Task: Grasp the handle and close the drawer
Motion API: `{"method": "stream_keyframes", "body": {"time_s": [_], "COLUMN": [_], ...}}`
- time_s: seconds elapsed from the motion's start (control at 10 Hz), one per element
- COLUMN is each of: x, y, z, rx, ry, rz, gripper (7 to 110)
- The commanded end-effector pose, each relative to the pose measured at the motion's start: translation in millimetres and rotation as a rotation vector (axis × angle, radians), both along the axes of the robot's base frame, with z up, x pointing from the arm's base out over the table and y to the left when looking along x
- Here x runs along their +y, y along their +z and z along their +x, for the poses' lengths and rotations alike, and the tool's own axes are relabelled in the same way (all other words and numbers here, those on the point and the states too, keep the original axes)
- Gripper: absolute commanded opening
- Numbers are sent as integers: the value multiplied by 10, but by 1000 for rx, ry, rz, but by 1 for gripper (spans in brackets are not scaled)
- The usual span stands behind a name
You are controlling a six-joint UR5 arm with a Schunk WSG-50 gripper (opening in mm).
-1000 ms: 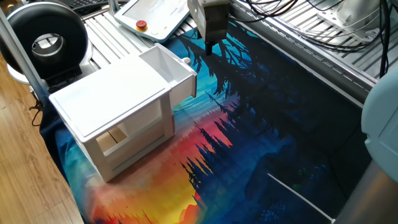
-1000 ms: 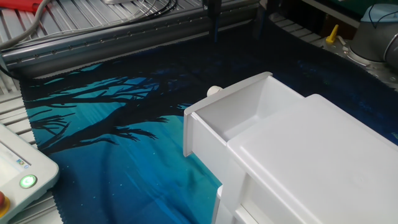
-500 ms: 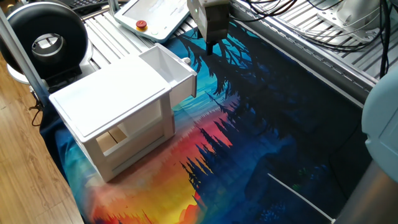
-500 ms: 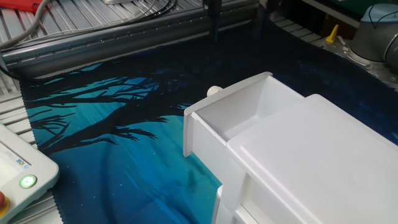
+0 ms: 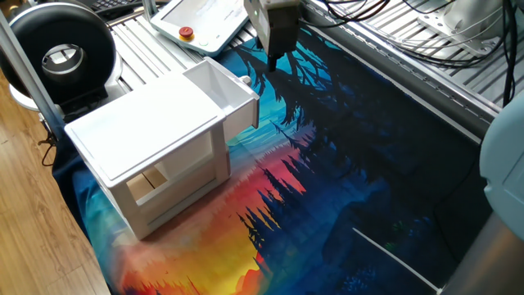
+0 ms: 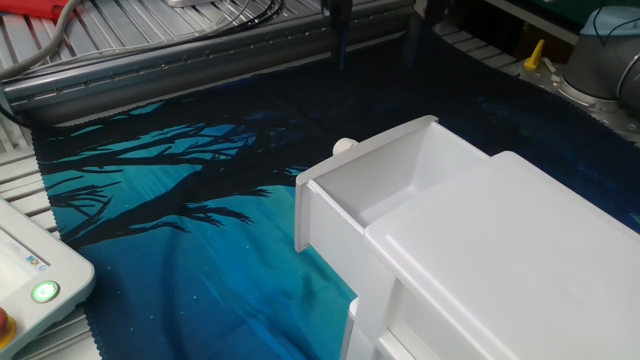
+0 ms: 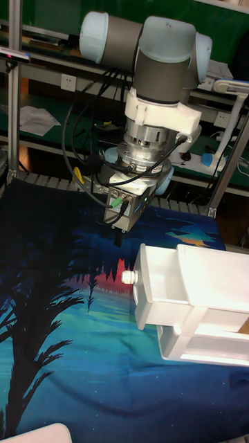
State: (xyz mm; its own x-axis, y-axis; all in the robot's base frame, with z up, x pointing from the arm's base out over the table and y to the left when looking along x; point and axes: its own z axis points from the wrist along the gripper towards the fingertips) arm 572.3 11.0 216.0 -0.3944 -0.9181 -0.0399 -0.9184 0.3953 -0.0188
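The white drawer [image 5: 223, 88] stands pulled out of the small white cabinet [image 5: 139, 135], and its inside looks empty. Its handle [image 5: 245, 80], a tiny whitish knob, sticks out of the front panel. It also shows in the other fixed view, handle [image 6: 343, 146], and in the tall view, handle [image 7: 127, 277]. My gripper [image 5: 273, 62] hangs above and beyond the knob, apart from it, with its dark fingers partly open and nothing held. In the tall view the gripper [image 7: 119, 239] is a short way above and left of the knob. The drawer [image 6: 375, 185] is open in every view.
A printed cloth [image 5: 352, 164] covers the table. A teach pendant [image 5: 201, 20] lies behind the gripper, and a black round device [image 5: 61, 53] stands at the back left. Cables and metal rails [image 5: 426, 49] run along the far side.
The gripper has shifted slightly sideways. The drawer and cabinet have not moved.
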Motion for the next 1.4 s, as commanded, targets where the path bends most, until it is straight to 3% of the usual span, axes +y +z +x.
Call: {"method": "stream_keyframes", "body": {"time_s": [0.0,0.5,0.7,0.8,0.9,1.1,1.3], "x": [9,-49,-73,-59,-121,-210,-87], "y": [29,27,36,35,34,31,37], "z": [8,16,149,145,134,30,164], "rx": [-5,-8,-63,-62,-56,-11,-70], "ry": [-2,17,83,140,176,229,203], "rz": [6,-18,-32,-30,-57,-91,-46], "gripper": [66,66,66,66,66,66,66]}}
